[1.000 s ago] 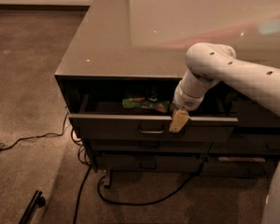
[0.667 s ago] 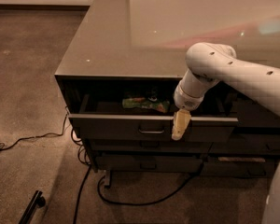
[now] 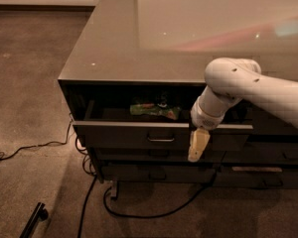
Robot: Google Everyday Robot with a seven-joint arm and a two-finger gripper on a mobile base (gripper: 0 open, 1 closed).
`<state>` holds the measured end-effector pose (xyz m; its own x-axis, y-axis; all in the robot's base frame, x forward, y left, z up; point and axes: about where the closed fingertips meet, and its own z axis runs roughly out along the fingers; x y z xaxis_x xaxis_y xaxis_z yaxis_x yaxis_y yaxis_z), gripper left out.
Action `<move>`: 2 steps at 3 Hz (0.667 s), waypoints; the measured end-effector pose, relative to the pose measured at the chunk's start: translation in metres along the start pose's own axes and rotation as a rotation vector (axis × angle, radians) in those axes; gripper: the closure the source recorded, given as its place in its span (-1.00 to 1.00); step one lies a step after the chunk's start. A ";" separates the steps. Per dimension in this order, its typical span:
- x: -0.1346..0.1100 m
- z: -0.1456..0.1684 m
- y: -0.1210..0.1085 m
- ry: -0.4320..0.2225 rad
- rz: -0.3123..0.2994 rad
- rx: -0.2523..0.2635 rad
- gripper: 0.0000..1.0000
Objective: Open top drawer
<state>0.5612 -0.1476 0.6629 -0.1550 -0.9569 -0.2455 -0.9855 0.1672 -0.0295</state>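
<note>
Hanging in front of the cabinet in the camera view, the cream-coloured end effector (image 3: 195, 150) on the white arm (image 3: 248, 86) pointed downward just right of the small rectangular metal loop handle (image 3: 160, 139), apart from it. Whether it was spread or pressed together could not be told. Since a second earlier it had sunk lower across the tall flat front of the wide dark grey-brown top drawer (image 3: 119, 134), while the drawer itself had not shifted. That drawer stood part-way out beneath the glossy grey-brown worktop (image 3: 114, 53), with a green packet (image 3: 154, 110) lying inside towards the far wall. By this, the pull looked finished or paused. The opening seemed largely achieved, though the drawer could come further.
</note>
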 end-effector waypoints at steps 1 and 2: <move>0.011 -0.001 0.022 0.007 0.010 0.009 -0.63; 0.022 -0.003 0.047 0.024 0.018 0.010 -0.16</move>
<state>0.5111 -0.1615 0.6592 -0.1739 -0.9593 -0.2227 -0.9819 0.1861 -0.0349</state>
